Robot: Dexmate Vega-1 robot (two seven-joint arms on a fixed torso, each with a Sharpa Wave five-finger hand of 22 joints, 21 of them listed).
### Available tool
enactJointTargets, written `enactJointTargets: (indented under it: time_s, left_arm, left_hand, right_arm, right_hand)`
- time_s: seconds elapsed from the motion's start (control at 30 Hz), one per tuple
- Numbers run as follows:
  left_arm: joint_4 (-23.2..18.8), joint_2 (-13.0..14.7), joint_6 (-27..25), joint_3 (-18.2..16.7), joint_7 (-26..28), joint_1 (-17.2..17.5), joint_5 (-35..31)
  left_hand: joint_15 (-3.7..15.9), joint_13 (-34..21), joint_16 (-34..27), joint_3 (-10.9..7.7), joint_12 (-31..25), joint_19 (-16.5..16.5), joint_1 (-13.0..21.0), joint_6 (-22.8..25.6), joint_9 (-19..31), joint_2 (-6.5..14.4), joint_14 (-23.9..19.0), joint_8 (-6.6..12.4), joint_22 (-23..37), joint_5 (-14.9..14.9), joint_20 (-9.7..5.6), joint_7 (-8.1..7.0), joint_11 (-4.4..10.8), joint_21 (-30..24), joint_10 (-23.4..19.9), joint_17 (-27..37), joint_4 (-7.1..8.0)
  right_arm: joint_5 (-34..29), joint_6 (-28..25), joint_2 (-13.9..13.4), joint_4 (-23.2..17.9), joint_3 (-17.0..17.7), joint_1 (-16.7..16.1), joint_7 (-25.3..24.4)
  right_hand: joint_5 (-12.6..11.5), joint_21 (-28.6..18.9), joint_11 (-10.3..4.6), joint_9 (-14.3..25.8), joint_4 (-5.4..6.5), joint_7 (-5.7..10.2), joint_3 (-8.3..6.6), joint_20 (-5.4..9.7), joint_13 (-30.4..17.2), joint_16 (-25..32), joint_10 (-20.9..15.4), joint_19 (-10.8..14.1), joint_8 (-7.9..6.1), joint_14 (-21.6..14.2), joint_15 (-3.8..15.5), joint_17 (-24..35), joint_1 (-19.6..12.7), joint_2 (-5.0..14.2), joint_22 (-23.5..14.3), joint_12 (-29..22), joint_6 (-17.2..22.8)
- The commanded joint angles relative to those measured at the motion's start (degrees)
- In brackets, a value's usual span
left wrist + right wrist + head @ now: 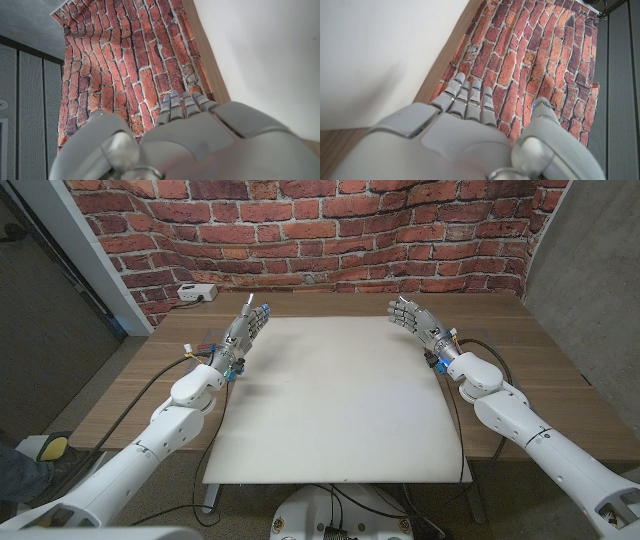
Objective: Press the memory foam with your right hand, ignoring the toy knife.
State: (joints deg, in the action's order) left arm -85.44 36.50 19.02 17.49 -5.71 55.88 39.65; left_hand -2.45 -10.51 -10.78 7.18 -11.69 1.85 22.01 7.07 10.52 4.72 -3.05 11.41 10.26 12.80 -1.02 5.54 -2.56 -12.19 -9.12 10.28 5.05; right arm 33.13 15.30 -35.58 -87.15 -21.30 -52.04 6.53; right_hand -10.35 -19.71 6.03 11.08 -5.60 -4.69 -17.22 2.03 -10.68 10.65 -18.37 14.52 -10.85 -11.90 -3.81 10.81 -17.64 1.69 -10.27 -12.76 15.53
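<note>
Both hands empty, fingers apart. Right hand (pixel 414 321) waits beside far corner of white mat (pixel 340 400); left hand (pixel 245 327) beside other far corner. Memory foam, toy knife: can't see either near hands. Likely waiting to start.

Lab: brick wall (pixel 300 230), cabled wooden table (pixel 520 350)

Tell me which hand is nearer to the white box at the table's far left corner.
Left. The left hand stands at the white sheet's far left corner, just beside the white box. The right hand stands at the sheet's far right corner, across the table from it.
</note>
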Motion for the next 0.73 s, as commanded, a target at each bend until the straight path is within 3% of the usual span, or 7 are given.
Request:
enactJointTargets:
  time_s: [0.03, 0.73]
  left_arm:
    - [-0.2, 0.1, 0.3, -0.1, 0.0, 0.4, 0.1]
    - [-1.4, 0.1, 0.5, 0.2, 0.3, 0.1, -0.6]
  left_hand:
    - [0.16, -0.3, 0.1, 0.45, 0.0, 0.0, 0.3, 0.3, 0.2, 0.3, -0.6, -0.1, 0.1, -0.1, 0.39, -0.35, 0.42, 0.3, -0.4, 0.1, 0.12]
    - [0.2, -0.3, 0.1, 0.61, 0.0, 0.1, 0.4, 0.3, 0.2, 0.4, -0.5, -0.1, 0.1, -0.2, 0.42, -0.4, 0.42, 0.3, -0.5, 0.1, 0.12]
  right_arm:
    - [6.0, 1.0, 1.5, 3.6, 0.4, 0.7, 3.0]
    - [8.8, 1.9, 2.5, 6.3, 0.0, 1.4, 6.2]
  right_hand:
    - [0.3, 0.1, 0.2, 0.1, -0.01, 0.06, 0.3, -0.1, -0.1, 0.1, 0.3, 0.3, 0.31, 0.1, -0.36, 0.1, 0.7, -0.23, -0.1, 0.3, -0.7]
    - [0.3, 0.6, 0.51, 0.0, 0.17, -0.39, 0.68, -0.07, -0.1, -0.1, 0.8, 0.1, 0.26, 0.6, -0.51, 0.0, 1.3, -0.31, -0.1, 0.5, -1.2]
